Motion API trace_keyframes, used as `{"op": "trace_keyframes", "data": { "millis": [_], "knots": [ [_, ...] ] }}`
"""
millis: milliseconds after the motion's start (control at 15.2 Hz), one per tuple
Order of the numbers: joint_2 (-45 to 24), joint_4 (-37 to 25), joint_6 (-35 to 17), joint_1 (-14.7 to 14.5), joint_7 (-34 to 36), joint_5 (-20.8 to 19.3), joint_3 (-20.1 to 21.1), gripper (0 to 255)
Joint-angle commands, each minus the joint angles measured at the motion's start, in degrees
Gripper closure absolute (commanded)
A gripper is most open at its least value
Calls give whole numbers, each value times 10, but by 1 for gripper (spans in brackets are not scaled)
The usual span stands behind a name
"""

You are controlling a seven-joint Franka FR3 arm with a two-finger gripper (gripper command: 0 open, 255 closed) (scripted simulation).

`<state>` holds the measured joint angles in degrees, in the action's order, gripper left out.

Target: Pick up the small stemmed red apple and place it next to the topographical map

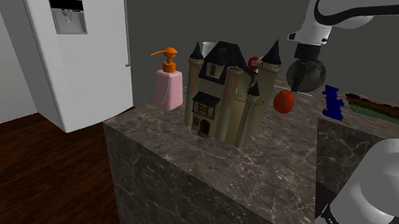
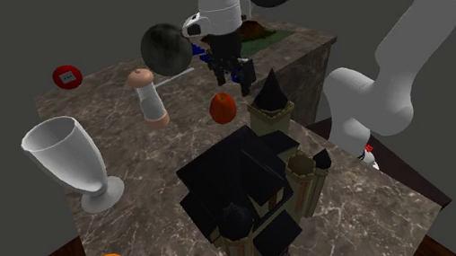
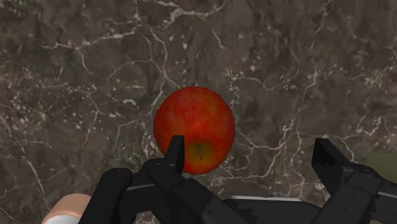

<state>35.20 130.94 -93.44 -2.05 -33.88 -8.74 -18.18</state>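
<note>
Dark marble counter point(image 3: 76, 63) shows a red apple point(image 3: 194, 124) beneath the released, spread claw point(image 3: 249, 145) and a goblet point(image 2: 62, 153) upright.

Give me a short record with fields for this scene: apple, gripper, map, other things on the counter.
apple: red, on the marble counter, not held
gripper: open, above the apple, fingers apart
map: green and brown, apart from the apple
others: toy castle, pink soap dispenser, goblet, dark ball
</note>
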Motion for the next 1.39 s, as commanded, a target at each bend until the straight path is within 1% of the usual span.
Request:
{"op": "trace_keyframes", "data": {
  "millis": [0,66,132,594,1122,1188,1320],
  "knots": [
    [-30,-20,-21,-8,-56,-8,-29,0],
    [-45,-33,-31,-12,-83,-10,-43,0],
    [-47,-34,-31,-13,-85,-10,-44,0],
    [-44,26,-89,-9,-82,-16,-51,0],
    [-44,26,-88,-9,-82,-16,-51,0],
    [-44,26,-88,-9,-82,-16,-51,255],
    [-44,26,-88,-9,-82,-16,-51,255]
  ]
}}
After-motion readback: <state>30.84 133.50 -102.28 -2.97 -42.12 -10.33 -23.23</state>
